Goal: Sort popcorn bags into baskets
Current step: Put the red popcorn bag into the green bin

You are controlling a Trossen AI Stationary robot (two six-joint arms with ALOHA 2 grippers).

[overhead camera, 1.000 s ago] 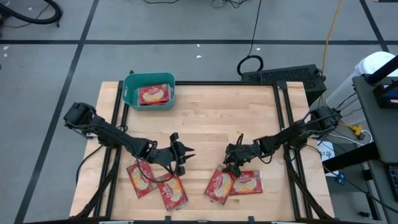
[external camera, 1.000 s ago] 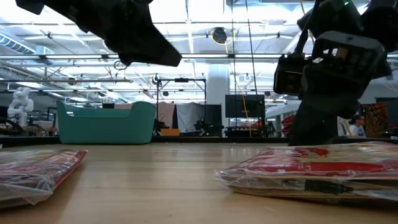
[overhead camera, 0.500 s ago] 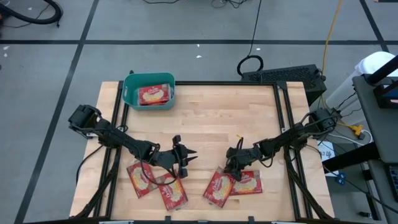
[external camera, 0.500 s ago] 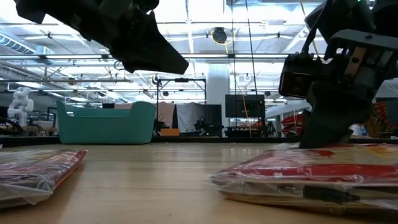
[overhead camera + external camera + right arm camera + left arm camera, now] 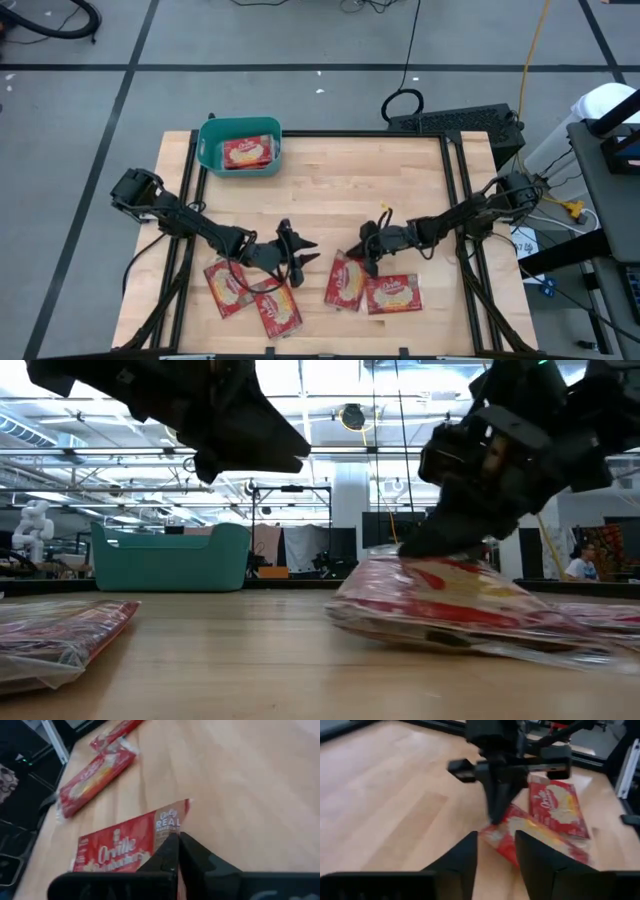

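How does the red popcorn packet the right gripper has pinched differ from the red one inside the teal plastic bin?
The pinched red popcorn packet sits tilted, one edge lifted off the wooden table; the binned red packet lies flat inside the teal plastic bin. The right gripper clamps the first; nothing touches the second. Both show the popcorn picture.

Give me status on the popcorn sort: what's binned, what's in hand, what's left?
Done: one flat red popcorn packet lies in the teal plastic bin. In hand: the right pincer is shut on the edge of another red packet, tilting it up off the wooden table. Left: three packets remain flat on the table; the left pincer hovers open, empty.
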